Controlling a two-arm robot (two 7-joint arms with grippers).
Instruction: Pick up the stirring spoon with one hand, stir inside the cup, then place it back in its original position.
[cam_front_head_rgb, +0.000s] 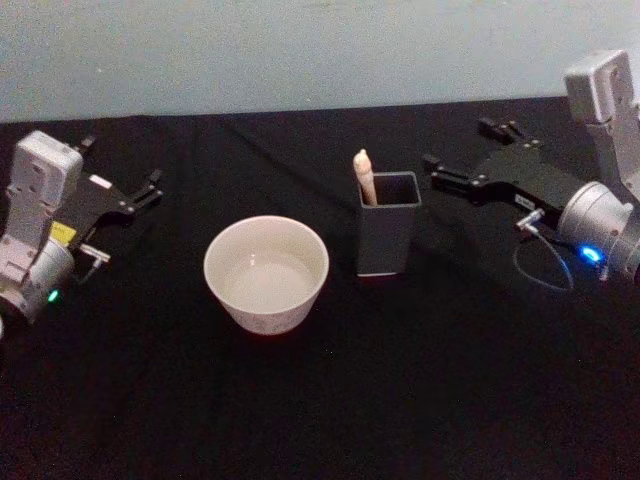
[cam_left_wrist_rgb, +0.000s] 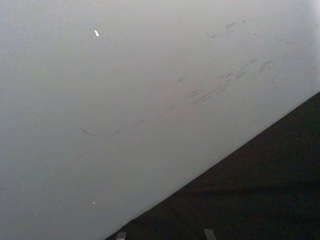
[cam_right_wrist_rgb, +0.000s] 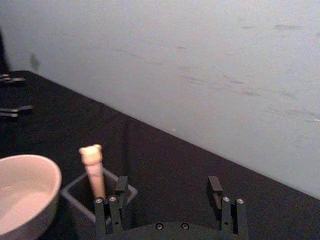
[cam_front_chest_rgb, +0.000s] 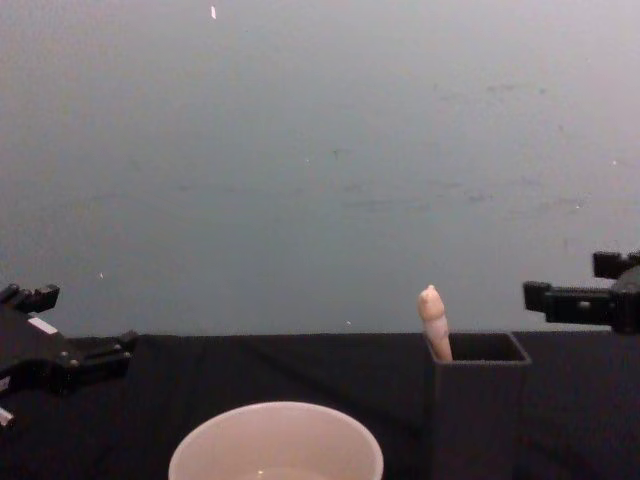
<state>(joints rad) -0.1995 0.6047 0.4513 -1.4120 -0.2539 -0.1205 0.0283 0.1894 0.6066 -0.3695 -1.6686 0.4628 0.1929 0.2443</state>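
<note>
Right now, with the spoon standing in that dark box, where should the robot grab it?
Probably the knobbed cream handle of the stirring spoon, the part poking above the rim of the holder. Come from above, since the straight walls hide the rest. The open right gripper is nearest.

spoon (cam_front_head_rgb: 365, 176) in holder (cam_front_head_rgb: 386, 242), cup (cam_front_head_rgb: 268, 312) left

Matt black cloth, softly creased, covers the bench (cam_front_head_rgb: 320, 420), and the wall (cam_front_chest_rgb: 320, 150) behind is pale, flat-finished and scuffed. The cup (cam_front_head_rgb: 270, 318) looks like smooth, faintly glossy ceramic, the holder (cam_front_head_rgb: 385, 245) matt dark grey plastic, the handle of the stirring spoon (cam_front_head_rgb: 365, 178) smooth and cream, and the fingers (cam_front_head_rgb: 455, 178) of the right gripper (cam_front_head_rgb: 456, 143) matt black.
</note>
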